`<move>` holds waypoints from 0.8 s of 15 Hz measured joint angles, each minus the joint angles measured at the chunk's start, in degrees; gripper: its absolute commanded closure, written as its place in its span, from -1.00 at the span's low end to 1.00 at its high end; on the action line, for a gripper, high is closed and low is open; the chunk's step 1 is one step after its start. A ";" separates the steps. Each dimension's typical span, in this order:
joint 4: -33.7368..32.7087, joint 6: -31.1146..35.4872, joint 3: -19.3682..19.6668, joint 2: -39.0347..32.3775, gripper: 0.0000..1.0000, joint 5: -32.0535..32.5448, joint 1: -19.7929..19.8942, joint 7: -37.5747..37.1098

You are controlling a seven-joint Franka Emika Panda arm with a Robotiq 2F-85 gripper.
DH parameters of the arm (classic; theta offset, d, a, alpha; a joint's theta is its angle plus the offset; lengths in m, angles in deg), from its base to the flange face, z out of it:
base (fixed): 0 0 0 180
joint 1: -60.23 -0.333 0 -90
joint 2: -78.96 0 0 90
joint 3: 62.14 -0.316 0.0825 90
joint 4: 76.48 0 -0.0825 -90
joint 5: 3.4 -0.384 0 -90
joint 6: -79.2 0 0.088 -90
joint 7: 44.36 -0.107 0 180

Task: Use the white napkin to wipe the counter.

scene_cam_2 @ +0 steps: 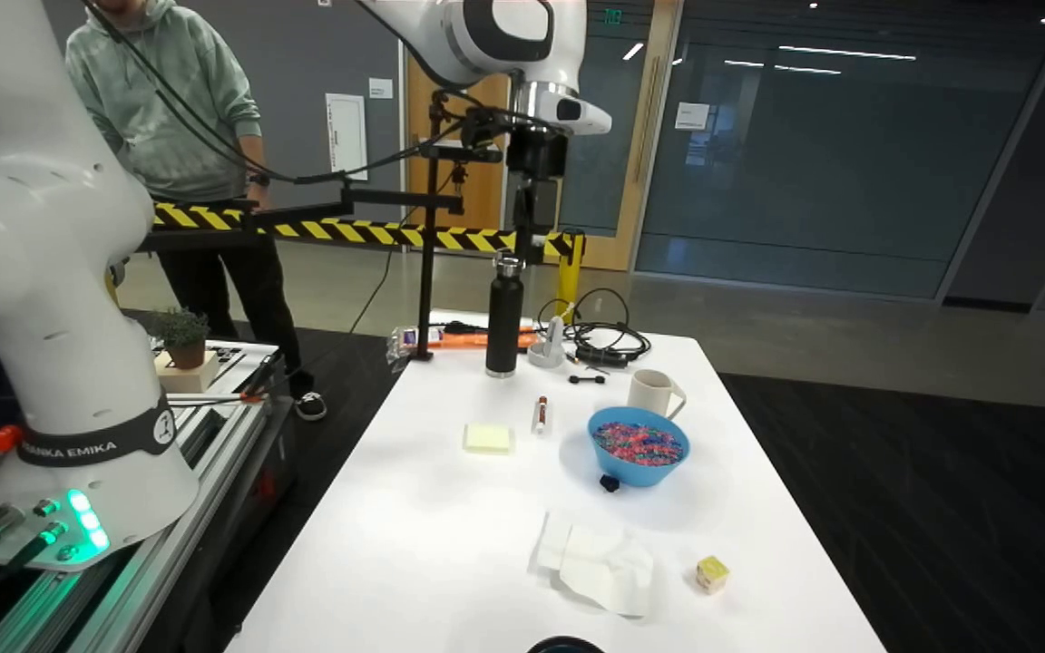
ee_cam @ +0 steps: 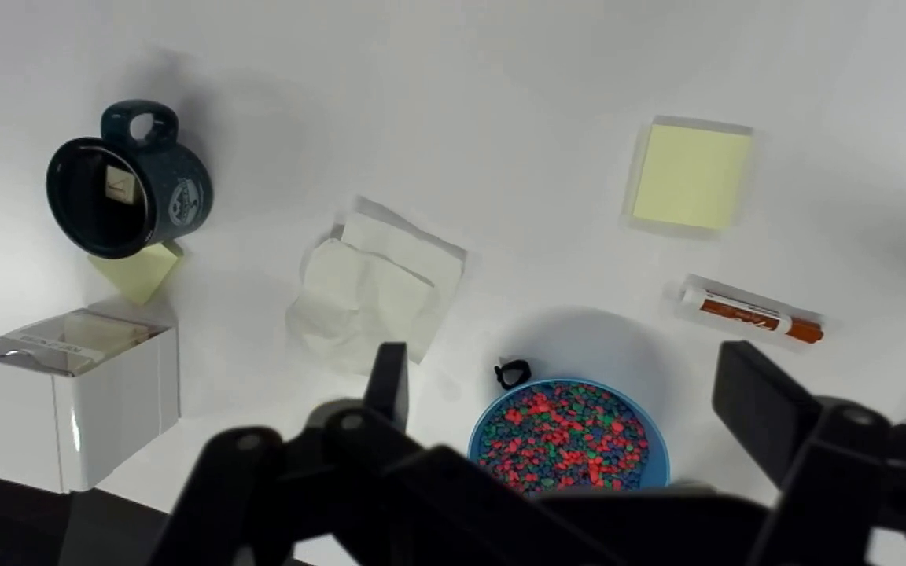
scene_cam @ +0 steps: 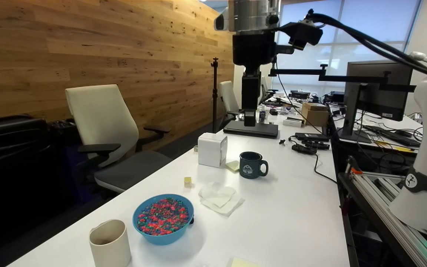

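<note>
Lying loosely folded and wrinkled on the counter is the white napkin (scene_cam: 219, 199), which also appears in an exterior view as a pale crumpled sheet (scene_cam_2: 602, 564). From above, the napkin (ee_cam: 374, 287) is left of centre in the wrist view, its lower corner close to one fingertip in the picture. The white counter (scene_cam: 284, 211) runs lengthwise under everything. High over it, apart from all objects, my gripper (ee_cam: 561, 354) points down with its jaws wide apart and nothing between them. In both exterior views the gripper (scene_cam: 250, 120) is seen edge-on.
A blue bowl of coloured bits (ee_cam: 567, 436) and a dark green mug (scene_cam: 250, 165) flank the napkin. Nearby are a white box (scene_cam: 212, 149), a small cube (scene_cam_2: 711, 574), a marker (ee_cam: 752, 314), yellow notes (ee_cam: 690, 177), a beige mug (scene_cam_2: 652, 394) and a tall black bottle (scene_cam_2: 504, 322).
</note>
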 measured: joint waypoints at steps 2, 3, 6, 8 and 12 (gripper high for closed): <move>-1.94 -2.81 0.54 -1.34 -1.00 -1.77 -0.36 0.00; -2.96 -4.34 0.76 -2.03 -1.00 -2.77 -0.48 0.02; -5.96 -8.38 1.50 -4.14 -1.00 -5.65 -0.56 0.11; -7.33 -8.27 2.16 -5.26 -1.00 -5.69 -0.56 -0.57; -8.01 -2.26 3.53 -6.34 -1.00 -5.51 -0.56 -3.14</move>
